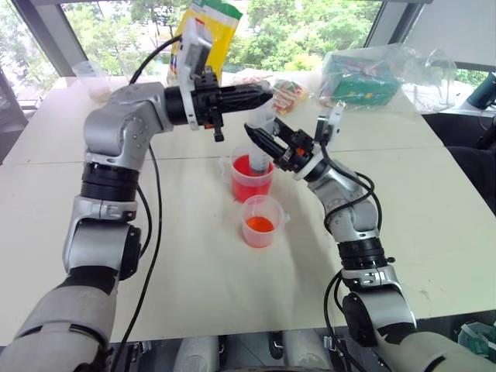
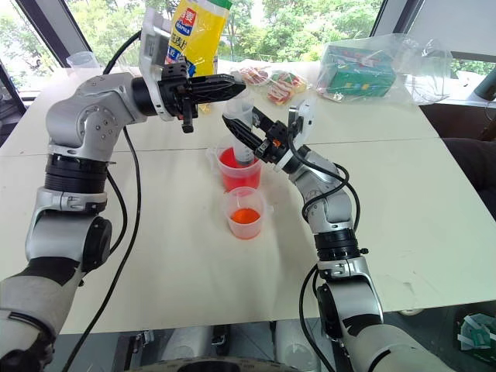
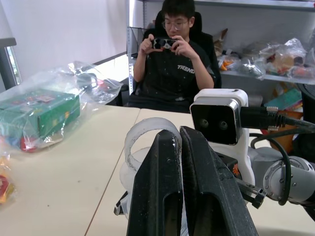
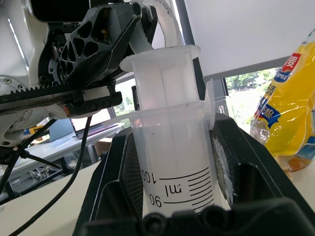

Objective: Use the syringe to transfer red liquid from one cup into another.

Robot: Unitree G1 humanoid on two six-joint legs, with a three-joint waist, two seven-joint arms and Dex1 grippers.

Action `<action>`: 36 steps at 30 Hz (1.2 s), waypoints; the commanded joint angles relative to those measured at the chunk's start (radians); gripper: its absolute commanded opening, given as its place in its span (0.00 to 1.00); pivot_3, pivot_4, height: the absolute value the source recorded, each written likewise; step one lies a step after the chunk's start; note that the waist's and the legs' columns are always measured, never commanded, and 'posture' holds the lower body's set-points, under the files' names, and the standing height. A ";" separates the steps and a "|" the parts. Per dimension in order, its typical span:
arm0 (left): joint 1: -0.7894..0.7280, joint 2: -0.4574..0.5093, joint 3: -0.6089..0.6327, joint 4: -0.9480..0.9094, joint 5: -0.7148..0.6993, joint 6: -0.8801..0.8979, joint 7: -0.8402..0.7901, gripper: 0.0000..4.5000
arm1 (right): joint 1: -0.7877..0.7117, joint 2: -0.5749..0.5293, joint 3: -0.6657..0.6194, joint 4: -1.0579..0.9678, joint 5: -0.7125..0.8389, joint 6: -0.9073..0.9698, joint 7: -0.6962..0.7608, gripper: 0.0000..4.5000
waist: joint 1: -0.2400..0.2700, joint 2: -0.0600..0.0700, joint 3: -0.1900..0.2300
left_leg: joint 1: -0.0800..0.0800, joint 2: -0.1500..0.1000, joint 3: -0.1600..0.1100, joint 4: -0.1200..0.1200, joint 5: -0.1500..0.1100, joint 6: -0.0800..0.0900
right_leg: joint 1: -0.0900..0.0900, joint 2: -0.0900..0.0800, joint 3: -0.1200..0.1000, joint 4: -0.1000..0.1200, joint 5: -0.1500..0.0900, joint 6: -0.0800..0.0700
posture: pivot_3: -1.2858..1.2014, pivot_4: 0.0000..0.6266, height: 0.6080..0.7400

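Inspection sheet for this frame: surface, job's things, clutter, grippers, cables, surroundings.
Surface: white table, dry.
Job's things: syringe upright, tip in the tall red cup; smaller cup in front, red low down.
Clutter: yellow bag, green box in plastic, snack packets.
Grippers: right gripper shut on the syringe barrel; left gripper shut at the plunger top.
Cables: black cables along both arms.
Surroundings: windows; seated person holding a phone.

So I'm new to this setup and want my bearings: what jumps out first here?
Mid-table, the tall cup glowing red, with the smaller cup showing orange-red only at its bottom just in front. Above them, the right gripper holds the syringe upright in the tall cup, while the left gripper is shut on its plunger.
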 commanded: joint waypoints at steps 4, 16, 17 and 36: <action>-0.078 0.003 0.076 -0.025 -0.014 -0.063 0.036 0.00 | 0.019 0.011 0.043 -0.003 -0.007 0.022 0.036 0.36 | 0.000 0.000 0.000 | 0.000 0.000 0.000 0.000 0.000 0.000 | 0.000 0.000 0.000 0.000 0.000 0.000 | 0.52 0.24 1.00; -0.075 -0.003 0.082 -0.027 -0.019 -0.066 0.047 0.00 | 0.022 0.009 0.043 -0.009 -0.007 0.031 0.035 0.36 | 0.000 0.000 0.000 | 0.000 0.000 0.000 0.000 0.000 0.000 | 0.000 0.000 0.000 0.000 0.000 0.000 | 0.52 0.24 1.00; -0.075 -0.003 0.083 -0.027 -0.020 -0.066 0.048 0.00 | 0.022 0.009 0.043 -0.010 -0.007 0.032 0.035 0.36 | 0.000 0.000 0.000 | 0.000 0.000 0.000 0.000 0.000 0.000 | 0.000 0.000 0.000 0.000 0.000 0.000 | 0.52 0.24 1.00; 0.036 0.035 0.045 -0.126 -0.010 -0.014 0.028 0.72 | -0.056 -0.006 -0.011 -0.050 0.017 0.035 -0.006 0.36 | -0.001 0.000 0.000 | 0.000 0.000 0.000 0.000 0.000 0.000 | 0.000 0.000 0.000 0.000 0.000 0.000 | 0.52 0.24 1.00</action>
